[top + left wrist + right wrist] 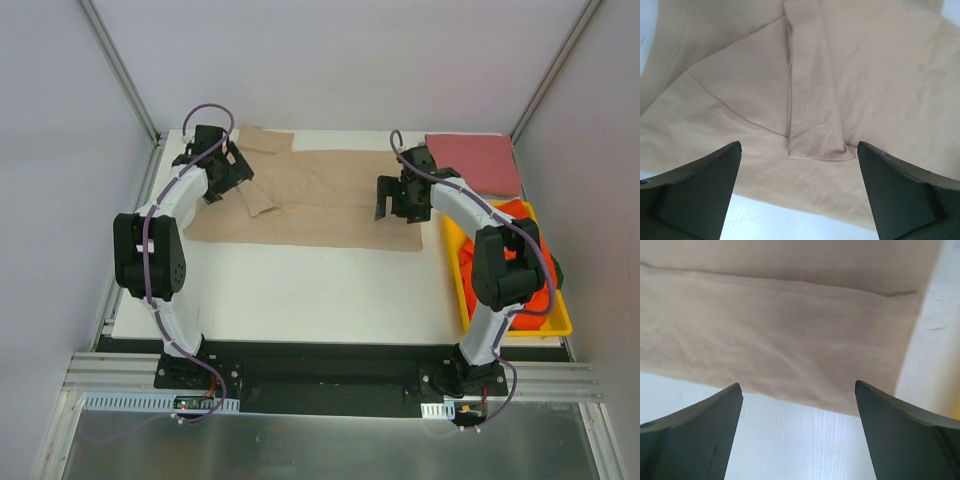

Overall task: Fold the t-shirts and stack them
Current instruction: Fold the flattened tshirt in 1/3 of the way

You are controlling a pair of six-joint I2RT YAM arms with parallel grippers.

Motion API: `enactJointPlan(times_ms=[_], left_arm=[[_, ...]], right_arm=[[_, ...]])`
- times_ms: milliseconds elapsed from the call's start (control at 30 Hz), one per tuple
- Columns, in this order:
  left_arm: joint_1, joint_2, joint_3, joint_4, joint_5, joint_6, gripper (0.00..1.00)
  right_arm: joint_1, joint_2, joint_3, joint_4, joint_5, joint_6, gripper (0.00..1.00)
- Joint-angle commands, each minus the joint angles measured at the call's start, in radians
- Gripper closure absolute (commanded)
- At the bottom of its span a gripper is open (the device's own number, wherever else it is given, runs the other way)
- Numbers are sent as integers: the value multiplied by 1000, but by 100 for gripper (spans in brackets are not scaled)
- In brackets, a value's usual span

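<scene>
So, both grippers are spread wide with nothing in them. The left gripper (799,147) hangs over the tan shirt (320,200) at its folded-in sleeve, upper left of the frame. The right gripper (797,387) hangs over the shirt's right edge. The tan shirt lies flat across the top of the table (300,290). A pink-red shirt (472,162) sits folded in the upper right, and an orange shirt (520,215) lies in the yellow tray (560,325) at the right.
</scene>
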Motion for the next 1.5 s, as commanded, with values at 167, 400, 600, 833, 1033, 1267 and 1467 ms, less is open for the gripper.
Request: enactJointPlan(times_ms=[167, 400, 600, 833, 1033, 1267, 1467], left_arm=[[113, 108, -107, 34, 194, -92, 1], [122, -31, -367, 73, 173, -135, 1], [122, -319, -701, 81, 102, -213, 1], [124, -713, -990, -54, 58, -274, 1], [122, -1051, -1068, -174, 120, -271, 1], [107, -1062, -939, -162, 251, -221, 1], [-18, -869, -893, -76, 286, -228, 4]], right_arm=[[38, 113, -3, 64, -67, 44, 4], [39, 3, -208, 122, -66, 60, 4], [50, -178, -461, 158, -56, 110, 4], [85, -449, -707, 121, -38, 158, 4], [119, -620, -771, 102, -72, 152, 4], [136, -661, -708, 101, -72, 127, 4], [139, -618, -701, 109, -58, 132, 4]])
